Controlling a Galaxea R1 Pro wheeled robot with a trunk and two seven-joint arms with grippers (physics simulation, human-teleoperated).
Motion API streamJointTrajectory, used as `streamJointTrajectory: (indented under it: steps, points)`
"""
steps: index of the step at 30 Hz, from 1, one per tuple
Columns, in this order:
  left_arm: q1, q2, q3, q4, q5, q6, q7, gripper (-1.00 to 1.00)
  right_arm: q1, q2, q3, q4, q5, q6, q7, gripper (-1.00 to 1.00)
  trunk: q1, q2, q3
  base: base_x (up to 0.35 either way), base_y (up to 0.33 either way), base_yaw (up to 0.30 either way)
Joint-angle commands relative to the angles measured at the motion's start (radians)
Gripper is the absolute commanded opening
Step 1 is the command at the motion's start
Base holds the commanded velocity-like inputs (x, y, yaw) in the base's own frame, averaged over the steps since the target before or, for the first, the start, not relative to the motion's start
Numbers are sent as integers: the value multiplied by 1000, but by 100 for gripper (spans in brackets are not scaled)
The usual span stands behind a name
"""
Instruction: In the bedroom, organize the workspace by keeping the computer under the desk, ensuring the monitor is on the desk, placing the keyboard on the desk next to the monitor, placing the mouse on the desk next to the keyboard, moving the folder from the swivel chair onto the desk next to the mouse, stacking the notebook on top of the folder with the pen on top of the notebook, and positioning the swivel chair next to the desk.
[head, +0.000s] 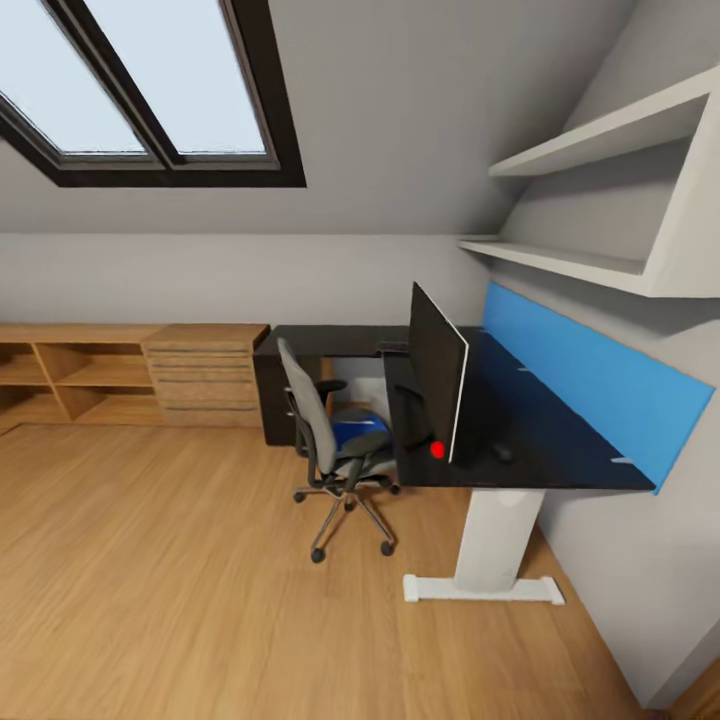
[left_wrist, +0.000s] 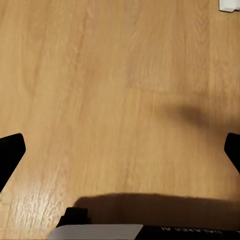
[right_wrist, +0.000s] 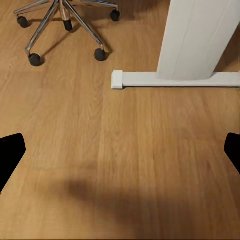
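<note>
Approaching table (head: 560, 440) | both my hands spread, empty, over floor (left_wrist: 120, 100) | folder (head: 355, 428) on chair (head: 320, 425) beside monitor (head: 437, 375) | next: roll closer, reach folder

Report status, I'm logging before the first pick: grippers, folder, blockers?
Both grippers open, empty, over bare floor. Folder on swivel chair seat. Monitor on desk. Chair tucked at desk edge.

Head toward desk (head: 520, 440); wrists floorward.
</note>
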Motion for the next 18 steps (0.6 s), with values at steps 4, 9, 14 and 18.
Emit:
streamJointTrajectory:
  steps: [4, 9, 14, 18]
  points:
    - [0, 1, 5, -2, 9, -1, 1, 100, -1, 1, -3, 10, -1, 2, 0, 100, 1, -1, -4, 260, 239, -119]
    - [0, 0, 19, -2, 11, -1, 1, 100, -1, 3, 1, 40, 0, 5, 3, 100, 1, -1, -5, 241, 261, -8]
    - [1, 0, 25, -2, 11, 0, 1, 100, -2, 4, 1, 46, -1, 34, 5, 100, 1, -1, -5, 230, 270, -1]
    - [0, 1, 25, -2, 11, 0, 1, 100, -2, -1, 0, 38, 1, 72, 4, 100, 1, -1, -5, 239, 260, 0]
